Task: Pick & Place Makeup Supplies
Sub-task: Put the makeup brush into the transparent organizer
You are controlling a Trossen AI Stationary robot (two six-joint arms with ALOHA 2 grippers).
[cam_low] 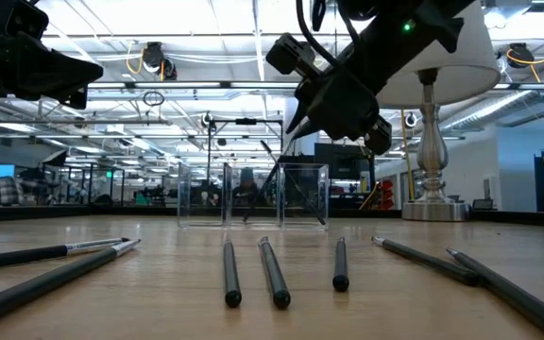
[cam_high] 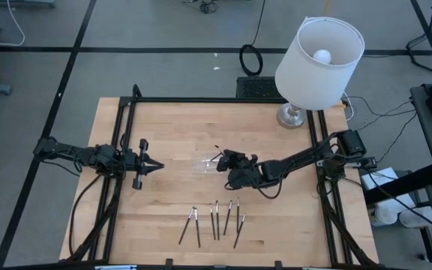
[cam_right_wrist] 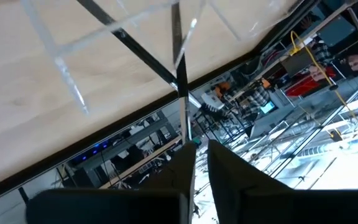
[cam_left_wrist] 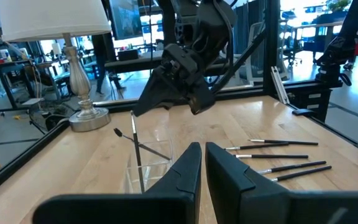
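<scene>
So my right claw (cam_high: 222, 161) is parked over the clear tray (cam_high: 203, 164) near the middle of the table (cam_high: 276, 225), fingers pinched nearly together on a thin dark stick (cam_right_wrist: 180, 93). In my right wrist view the stick runs straight out from between the fingertips and down into the tray. The left wrist view shows it standing close to upright in there, with a second stick (cam_left_wrist: 151, 149) already leaning slantwise inside the tray beside it.

The rest of the sticks (cam_high: 214, 221) lie flat on the wood at about 6 o'clock from the tray, well apart from it, in a loose fan of roughly seven. A few have pale or silvery ends.

My left claw (cam_high: 156, 165) waits at 9 o'clock from the tray, pointing at it, fingers almost closed with only a thin gap and nothing between them.

A lamp (cam_high: 317, 64) stands at the far edge, around 1 o'clock from the tray.
</scene>
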